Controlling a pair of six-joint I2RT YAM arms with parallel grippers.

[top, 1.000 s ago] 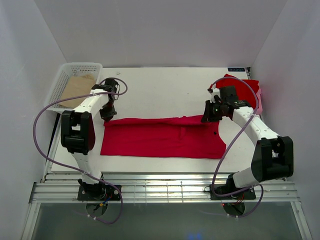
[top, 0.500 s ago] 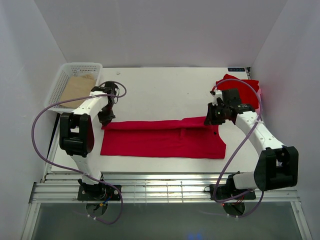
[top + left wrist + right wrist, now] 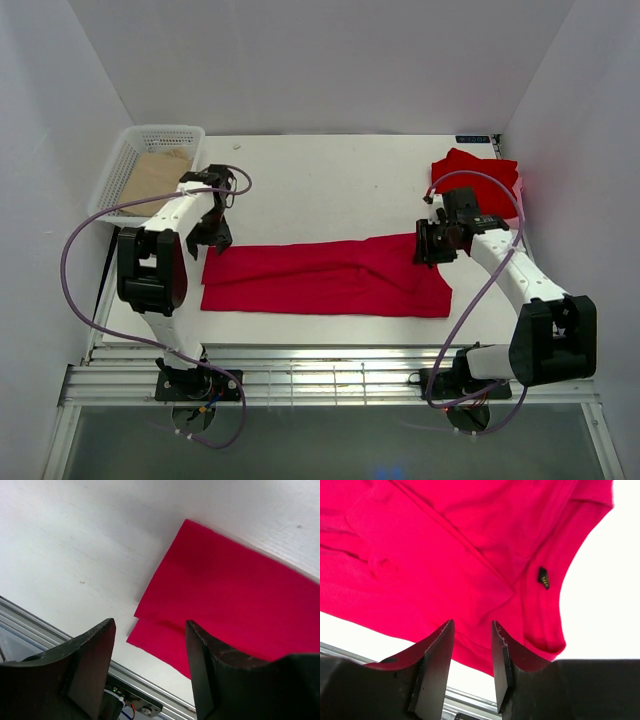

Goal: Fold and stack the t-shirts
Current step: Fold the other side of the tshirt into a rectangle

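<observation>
Currently: the long t-shirt (image 3: 325, 277) lies flat on the tabletop (image 3: 320, 190) as a wide folded band, with one fold edge running along its length.
Step in hand: probably a fresh grasp at both ends, ready to fold the band across its length.
Left side: the left fingers (image 3: 95, 660) stand well apart and empty, just above the long t-shirt's far left corner.
Right side: the right fingers (image 3: 437, 665) have a narrow gap between them with nothing pinched. They hang over the long t-shirt's right end, near its collar label (image 3: 544, 577).
Other shirt: the second t-shirt (image 3: 478, 172) sits in a heap beyond the long t-shirt's right end, apart from it.
Basket (image 3: 125, 160): beyond the long t-shirt's left end, holding a tan sheet (image 3: 155, 178).
Doing it well: come straight down on the corners, take every layer in each pinch, lift both ends level, and lay edge on edge.
Watch for: a top-layer-only pinch would likely peel the fold open, and the wrinkles near the collar want smoothing.
</observation>
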